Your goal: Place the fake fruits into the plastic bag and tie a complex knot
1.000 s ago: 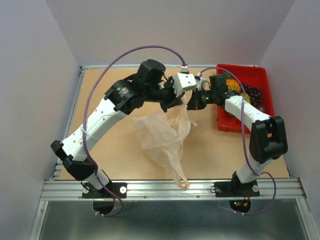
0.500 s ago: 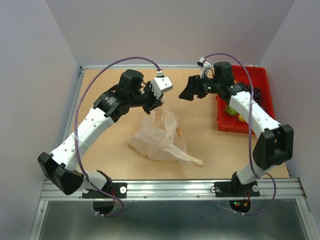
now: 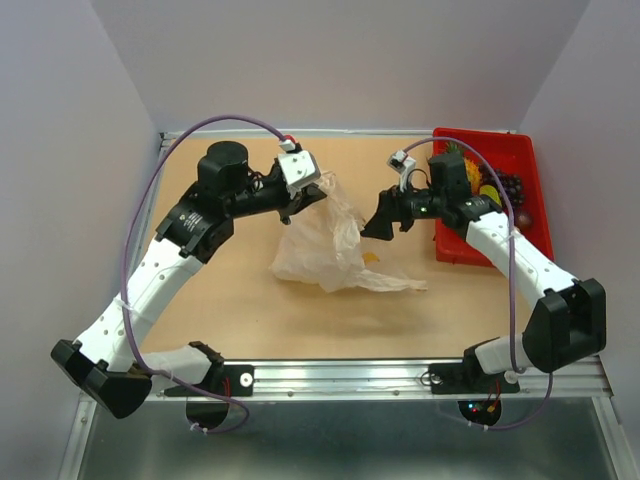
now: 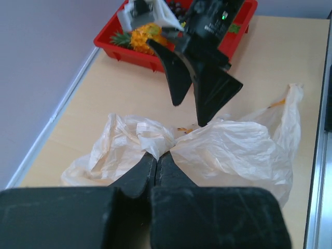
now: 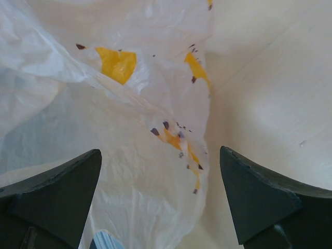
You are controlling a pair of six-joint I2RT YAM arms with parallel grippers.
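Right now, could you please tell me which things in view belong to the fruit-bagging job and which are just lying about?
Part of the job:
plastic bag
pineapple
grape cluster

Just there:
red tray, which only holds the fruit
purple cable
table

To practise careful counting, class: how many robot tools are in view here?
2. The left tool is shut on the plastic bag; the right tool hangs open just over it, beside the red tray. None hidden.
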